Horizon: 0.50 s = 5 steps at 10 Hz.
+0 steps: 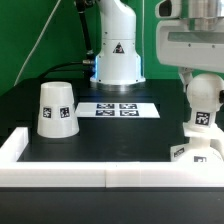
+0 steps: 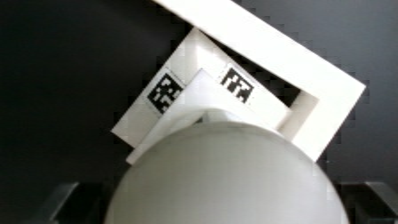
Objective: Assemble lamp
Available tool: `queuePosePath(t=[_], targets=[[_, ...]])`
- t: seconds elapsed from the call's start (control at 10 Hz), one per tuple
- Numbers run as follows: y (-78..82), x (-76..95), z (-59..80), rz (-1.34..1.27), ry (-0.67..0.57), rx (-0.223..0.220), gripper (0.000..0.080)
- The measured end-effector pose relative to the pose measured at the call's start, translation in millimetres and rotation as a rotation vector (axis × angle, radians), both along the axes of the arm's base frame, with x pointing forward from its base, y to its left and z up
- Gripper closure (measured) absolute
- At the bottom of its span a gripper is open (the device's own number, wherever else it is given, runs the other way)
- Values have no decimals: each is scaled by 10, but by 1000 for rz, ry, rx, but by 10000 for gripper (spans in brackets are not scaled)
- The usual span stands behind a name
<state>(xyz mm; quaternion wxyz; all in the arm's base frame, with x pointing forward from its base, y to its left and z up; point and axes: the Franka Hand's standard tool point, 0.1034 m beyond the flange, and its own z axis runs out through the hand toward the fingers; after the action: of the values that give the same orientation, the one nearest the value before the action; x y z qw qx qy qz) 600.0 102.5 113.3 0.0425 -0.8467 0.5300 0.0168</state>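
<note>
The white rounded bulb (image 1: 203, 102) stands upright on the flat angular base block (image 1: 195, 152) at the exterior view's right, by the white front wall. My gripper (image 1: 203, 74) is closed around the bulb. In the wrist view the bulb (image 2: 222, 170) fills the middle, with the tagged base block (image 2: 187, 88) beneath it. My gripper (image 2: 222, 208) straddles the bulb; its dark fingers (image 2: 61, 205) sit at the frame's edges, pressed against the bulb on each side. The tapered shade (image 1: 57, 108) stands alone at the exterior view's left.
The marker board (image 1: 118, 109) lies on the black table in the middle. The white robot pedestal (image 1: 118, 55) stands behind it. A white wall (image 1: 70, 160) runs along the table's front and sides; it also shows in the wrist view (image 2: 302, 60) next to the base block.
</note>
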Motion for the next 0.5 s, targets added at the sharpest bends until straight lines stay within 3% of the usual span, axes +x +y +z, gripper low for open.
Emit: queuePosePath(t=[0.3,0.5], targets=[[17,-2,6,-159,16,20,220],[24,-5,1,-145,15,19,117]])
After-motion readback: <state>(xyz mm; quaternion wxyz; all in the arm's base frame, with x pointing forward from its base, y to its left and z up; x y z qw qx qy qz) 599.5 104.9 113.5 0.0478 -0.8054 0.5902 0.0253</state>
